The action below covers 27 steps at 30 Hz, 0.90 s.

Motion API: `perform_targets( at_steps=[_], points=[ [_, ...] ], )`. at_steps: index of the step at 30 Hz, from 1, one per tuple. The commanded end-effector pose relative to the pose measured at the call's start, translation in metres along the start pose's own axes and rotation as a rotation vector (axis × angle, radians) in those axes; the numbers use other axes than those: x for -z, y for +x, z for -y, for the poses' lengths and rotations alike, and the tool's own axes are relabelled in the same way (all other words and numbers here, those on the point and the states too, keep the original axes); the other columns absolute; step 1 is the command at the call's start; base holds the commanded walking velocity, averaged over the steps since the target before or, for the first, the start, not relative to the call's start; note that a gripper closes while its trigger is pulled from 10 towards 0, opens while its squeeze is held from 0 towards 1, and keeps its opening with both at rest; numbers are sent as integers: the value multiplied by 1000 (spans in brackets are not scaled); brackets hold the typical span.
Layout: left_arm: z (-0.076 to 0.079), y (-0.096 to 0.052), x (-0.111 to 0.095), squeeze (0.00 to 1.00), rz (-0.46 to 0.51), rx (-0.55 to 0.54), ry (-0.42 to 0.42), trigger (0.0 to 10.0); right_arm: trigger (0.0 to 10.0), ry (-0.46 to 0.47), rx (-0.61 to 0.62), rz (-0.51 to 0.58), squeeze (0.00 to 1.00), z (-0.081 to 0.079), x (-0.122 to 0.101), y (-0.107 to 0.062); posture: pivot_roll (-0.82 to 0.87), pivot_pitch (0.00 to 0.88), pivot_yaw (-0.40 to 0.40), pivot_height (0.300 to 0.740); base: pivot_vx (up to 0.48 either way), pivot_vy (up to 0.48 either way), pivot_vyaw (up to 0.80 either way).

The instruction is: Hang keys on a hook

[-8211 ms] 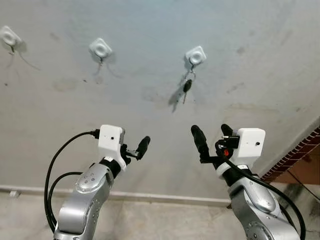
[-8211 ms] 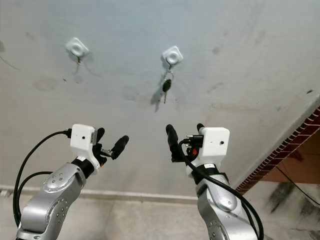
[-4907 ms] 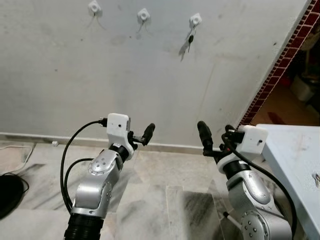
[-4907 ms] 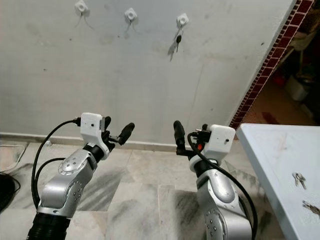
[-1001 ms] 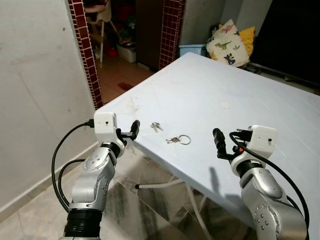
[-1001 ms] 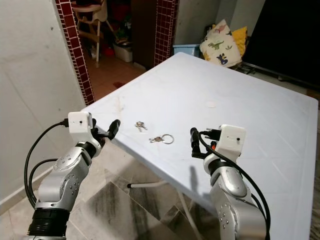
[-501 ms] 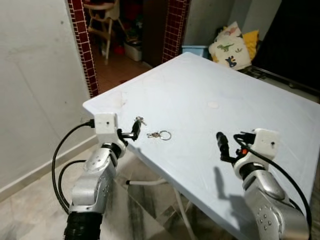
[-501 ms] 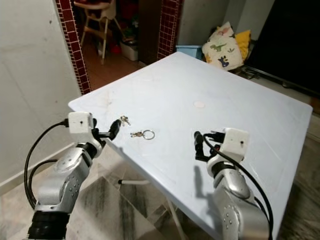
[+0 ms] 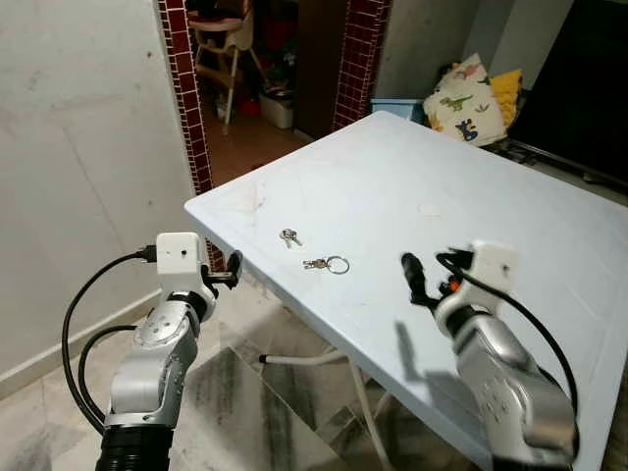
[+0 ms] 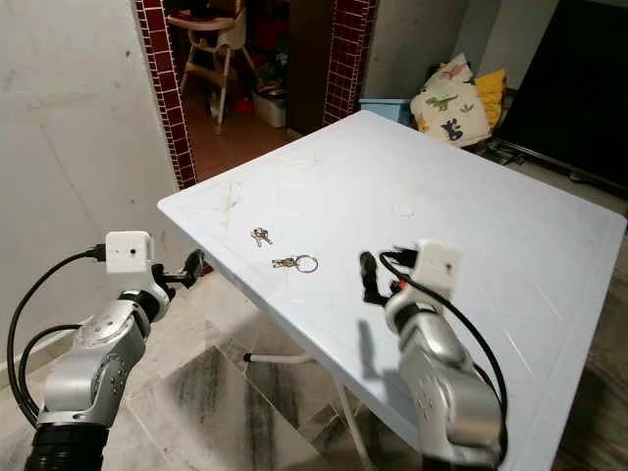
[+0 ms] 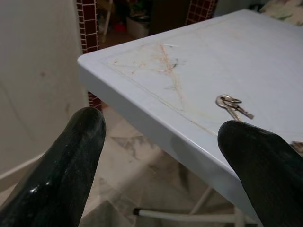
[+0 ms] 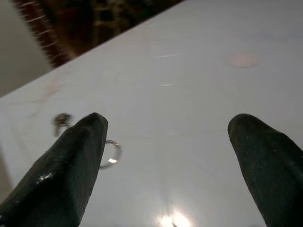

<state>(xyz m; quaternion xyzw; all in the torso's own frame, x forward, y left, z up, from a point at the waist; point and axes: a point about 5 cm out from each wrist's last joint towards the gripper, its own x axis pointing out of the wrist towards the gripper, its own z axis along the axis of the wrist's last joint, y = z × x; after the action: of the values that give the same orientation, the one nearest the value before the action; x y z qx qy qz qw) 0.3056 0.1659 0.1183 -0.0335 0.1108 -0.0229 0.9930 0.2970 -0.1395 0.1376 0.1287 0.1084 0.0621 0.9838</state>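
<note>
Nothing is picked up yet. Two sets of keys lie on the desk (image 9: 510,196): small keys (image 9: 289,235) at 11 o'clock of the ringed keys (image 9: 327,264). Left tool (image 9: 234,267) and right tool (image 9: 424,278) hover spread and empty; grasping and hanging remain.

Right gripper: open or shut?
Open. The right gripper's fingers stand wide apart above the table, with nothing between them.

Silver arms, white wrist boxes, black cables, black fingers (image 11: 71,161).
</note>
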Motion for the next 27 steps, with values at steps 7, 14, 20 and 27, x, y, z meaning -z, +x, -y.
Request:
perform_targets(
  at_steps=[7,14,20,27],
  points=[
    [6,-8,17,0,-121,48,31,10000,10000,-75,-107,-107,0,-24,16,37,123,0,-60,740,0,0,0],
    [10,-24,22,0,-147,130,44,10000,10000,-81,-23,-123,0,-24,26,58,185,10,-65,740,0,0,0],
    [16,-28,16,0,-149,197,46,10000,10000,14,-27,-155,0,-31,37,74,234,21,-61,740,0,0,0],
    [18,-34,12,0,-140,218,44,10000,10000,-31,-56,-172,0,-38,40,80,258,30,-63,740,0,0,0]
  ],
)
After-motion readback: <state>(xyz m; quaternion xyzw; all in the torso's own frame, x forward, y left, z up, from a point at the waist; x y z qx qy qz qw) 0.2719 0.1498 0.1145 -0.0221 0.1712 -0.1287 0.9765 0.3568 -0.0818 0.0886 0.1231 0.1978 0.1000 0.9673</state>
